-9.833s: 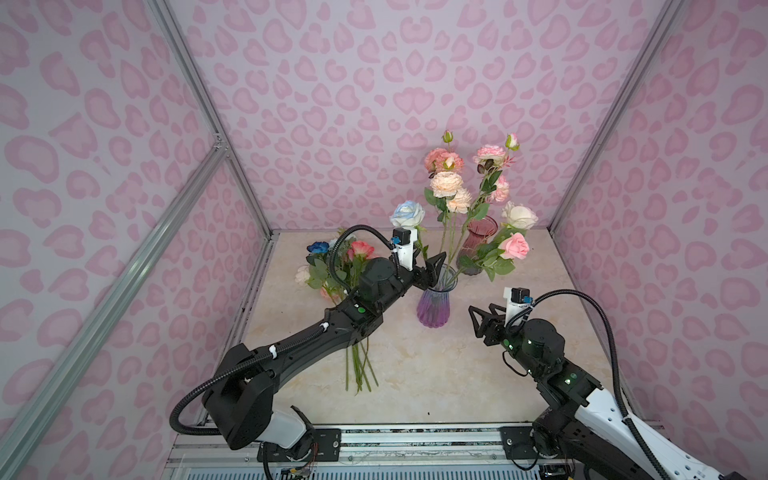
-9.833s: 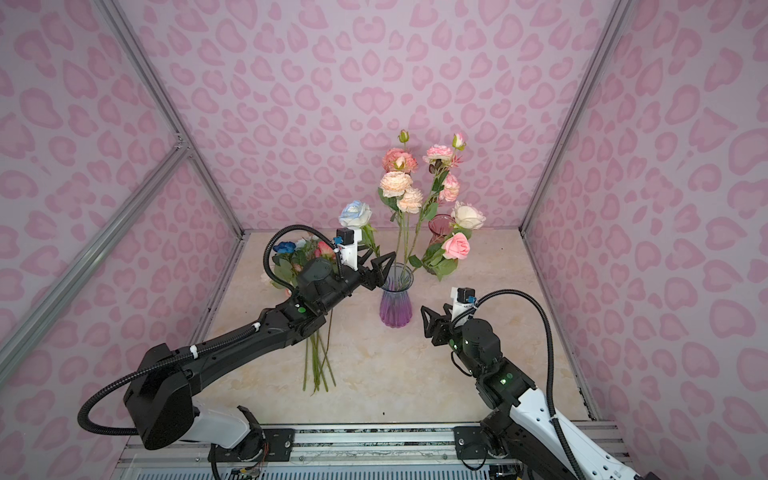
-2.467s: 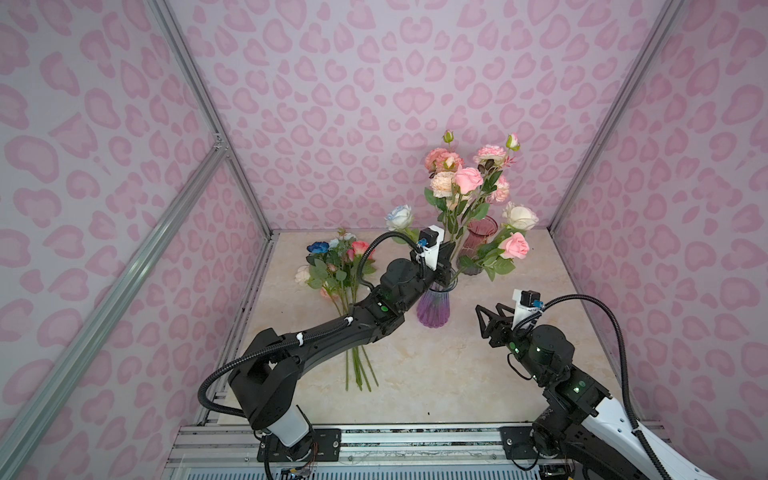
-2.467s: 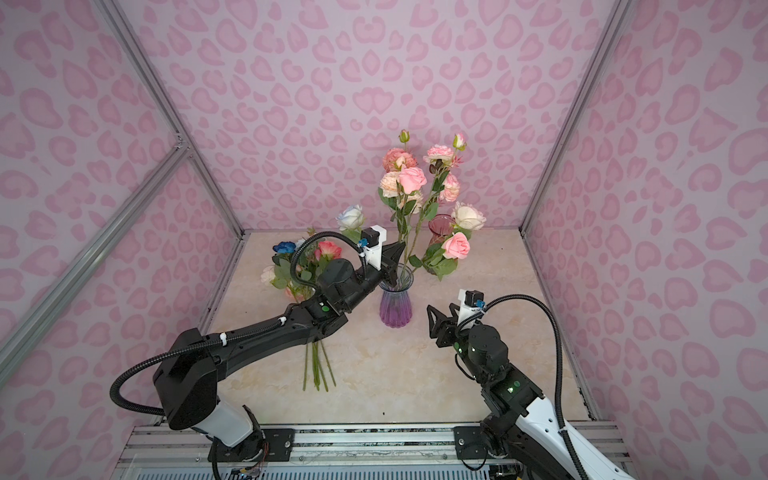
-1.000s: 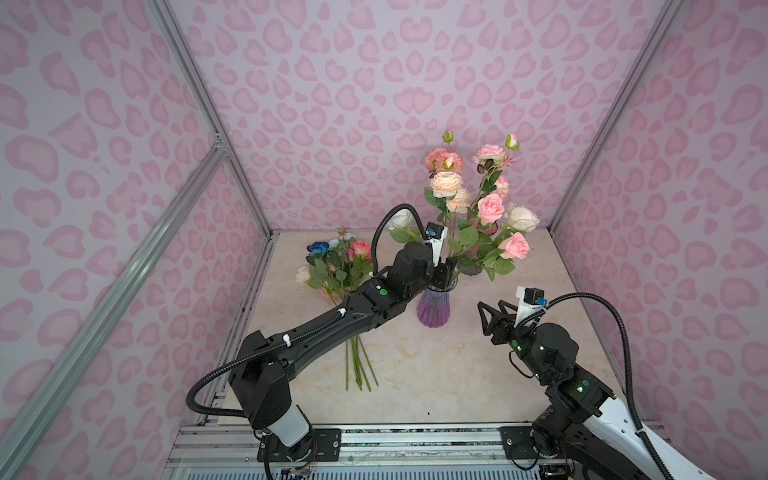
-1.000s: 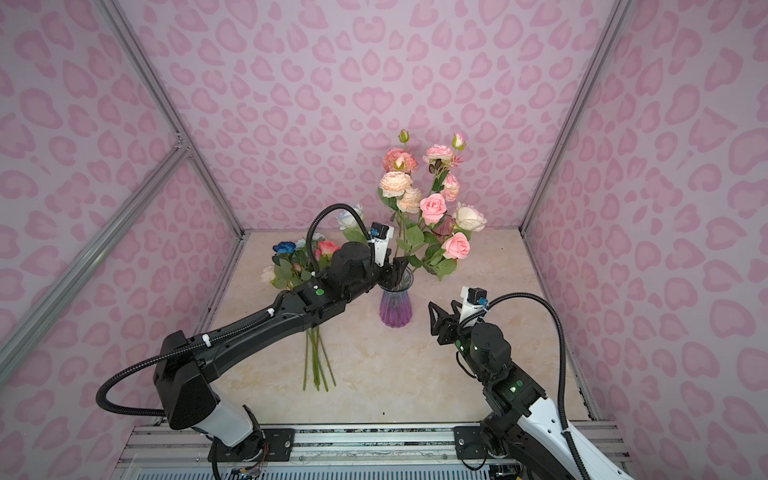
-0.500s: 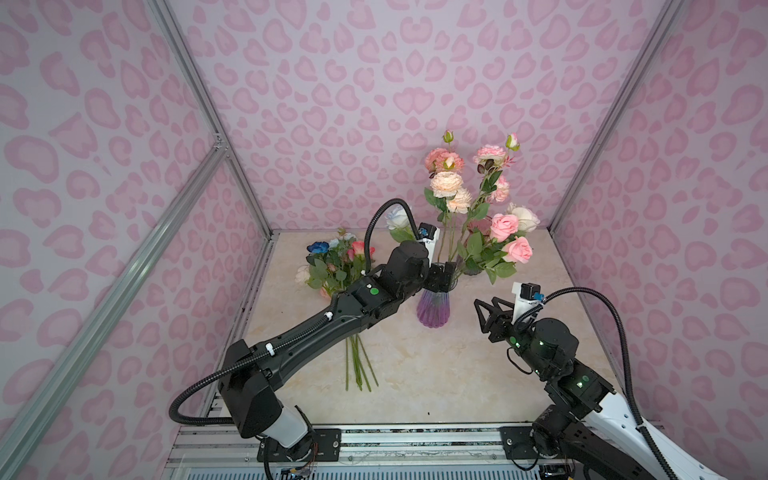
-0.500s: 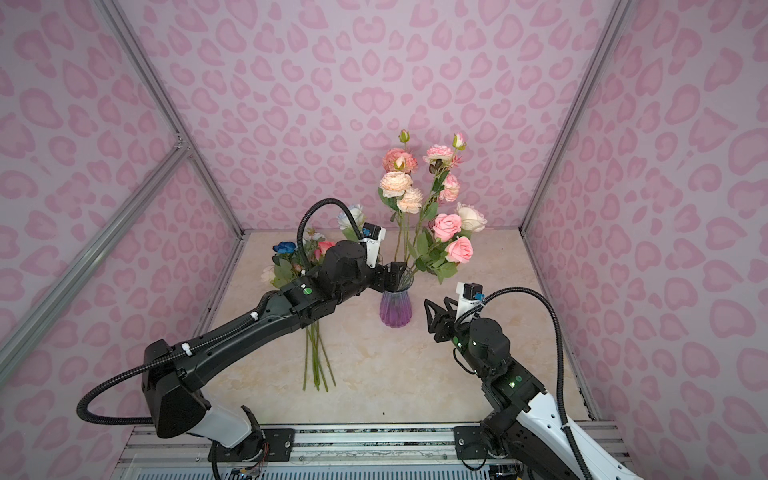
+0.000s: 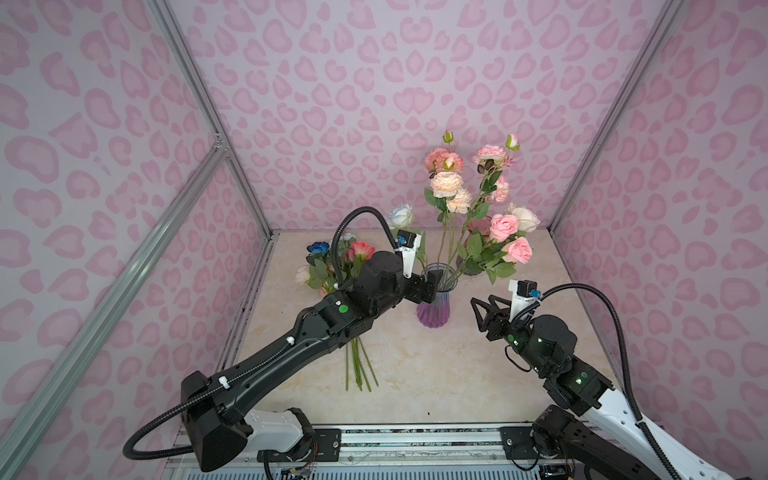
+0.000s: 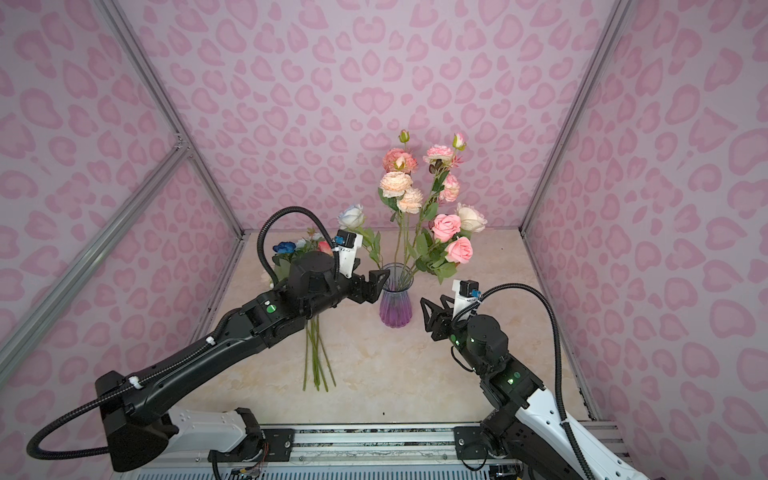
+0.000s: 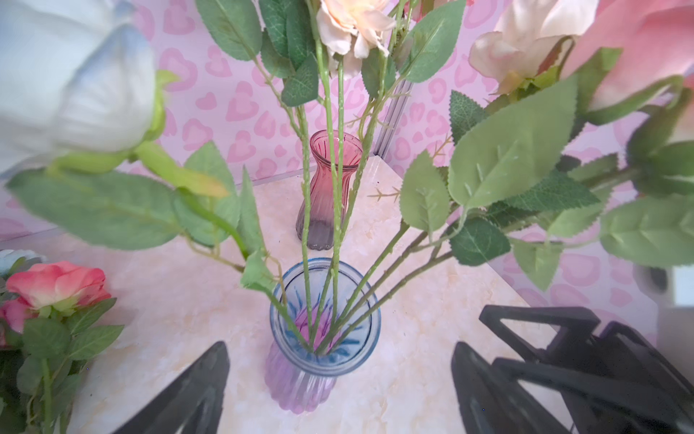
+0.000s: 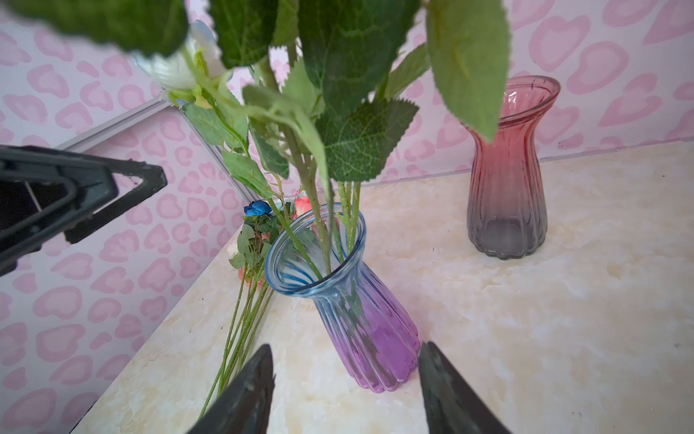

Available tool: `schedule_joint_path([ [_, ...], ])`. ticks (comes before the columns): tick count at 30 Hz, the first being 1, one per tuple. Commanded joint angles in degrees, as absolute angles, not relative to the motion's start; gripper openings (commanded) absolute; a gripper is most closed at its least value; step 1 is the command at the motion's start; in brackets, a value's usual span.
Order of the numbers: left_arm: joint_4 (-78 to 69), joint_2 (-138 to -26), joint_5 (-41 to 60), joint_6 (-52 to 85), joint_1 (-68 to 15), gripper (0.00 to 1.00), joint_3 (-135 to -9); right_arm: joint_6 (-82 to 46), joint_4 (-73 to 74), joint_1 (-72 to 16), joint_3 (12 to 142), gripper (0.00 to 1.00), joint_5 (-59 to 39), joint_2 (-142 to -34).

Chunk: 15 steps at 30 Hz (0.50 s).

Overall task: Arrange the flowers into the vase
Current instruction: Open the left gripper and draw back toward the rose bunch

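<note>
The vase (image 9: pixel 433 309) (image 10: pixel 395 305) is ribbed glass, blue at the rim and purple at the base, and stands mid-table. Several flowers stand in it: pink roses (image 9: pixel 505 226), peach blooms (image 9: pixel 446 185) and a pale blue rose (image 9: pixel 400 214) that leans left. More flowers (image 9: pixel 332 266) (image 10: pixel 299 249) lie on the table to the left, a deep blue one among them. My left gripper (image 9: pixel 428 286) (image 11: pixel 338 349) hangs open at the vase's rim, holding nothing. My right gripper (image 9: pixel 484 309) (image 12: pixel 345 345) stands open to the right of the vase, apart from it.
A second vase (image 12: pixel 507 169) (image 11: pixel 326 188), red fading to grey, stands at the back right behind the leaves. Pink patterned walls close in the back and both sides. The loose stems (image 9: pixel 357 365) reach toward the table's front.
My left gripper has opened and let go of a pink rose, which now leans to the right in the vase. The left gripper has drawn back a little. The right arm has hardly moved.
</note>
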<state>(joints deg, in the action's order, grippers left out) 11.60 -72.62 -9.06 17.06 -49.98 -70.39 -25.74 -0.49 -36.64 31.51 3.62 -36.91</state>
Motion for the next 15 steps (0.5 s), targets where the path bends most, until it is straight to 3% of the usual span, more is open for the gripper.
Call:
schedule_joint_path([
  [1,8.47,-66.55,-12.85,17.81,-50.01,0.9,-64.36,-24.7,-1.19,-36.77,30.48,0.63,5.21,-35.82],
  [6,6.98,-55.53,-21.17,19.97,-49.92,0.81,-51.36,-24.24,-4.32,-36.81,29.24,0.64,6.81,-33.94],
  [9,7.59,-50.72,-26.43,23.86,-49.92,0.5,-44.6,-25.43,-5.45,-36.78,27.04,0.64,6.42,-33.91],
  [11,7.13,-47.76,-28.38,27.96,-49.83,0.05,-39.88,-27.33,-5.8,-36.74,25.03,0.64,5.93,-34.19],
  [15,6.07,-43.74,-29.87,33.69,-49.7,0.03,-33.15,-32.63,-3.98,-36.81,20.3,0.6,4.95,-33.89],
])
